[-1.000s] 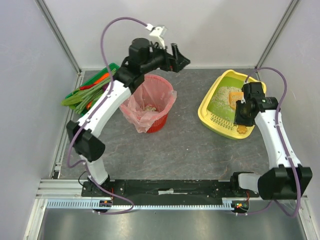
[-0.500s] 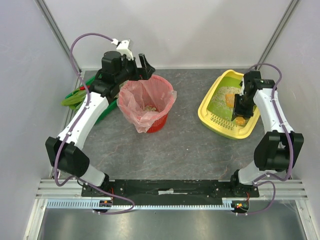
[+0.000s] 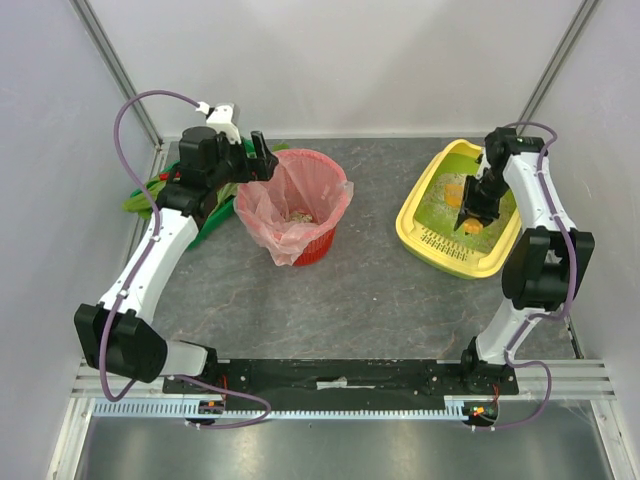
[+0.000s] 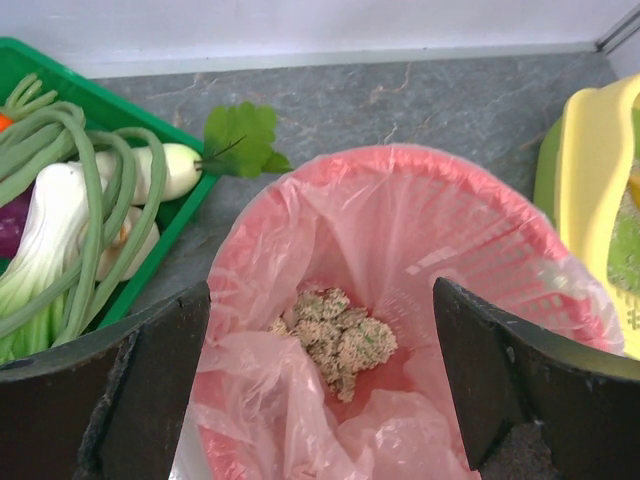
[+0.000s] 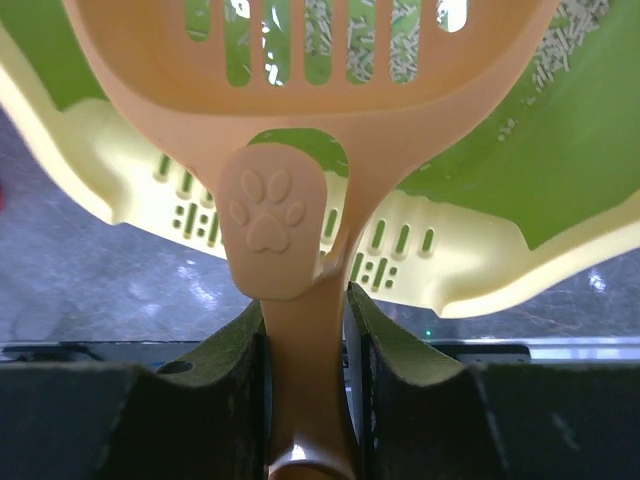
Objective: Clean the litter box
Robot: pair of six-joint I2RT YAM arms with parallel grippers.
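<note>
Litter box (image 3: pixel 440 245) sitting at far right of table (image 3: pixel 380 300), litter inside. Right gripper (image 5: pixel 305 340) hovering over it, jaws clamping orange scoop (image 5: pixel 300 120) handle. Left gripper (image 4: pixel 320 370) hanging above red basket (image 4: pixel 480 230), jaws spread wide; green vegetable tray (image 4: pixel 30 60) lying beside.

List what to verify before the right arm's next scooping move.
1. Grip: ok. The right pincer is closed on the scoop handle.
2. Position: ok. The scoop is over the litter box, near its slotted rim.
3. Scoop load: cannot tell. Litter and the green box floor show through the slots.
4. Left pincer: ok. It is open, holds nothing and is above the red basket.
5. Pink bag: ok. Its mouth is open, with a clump at the bottom.
</note>
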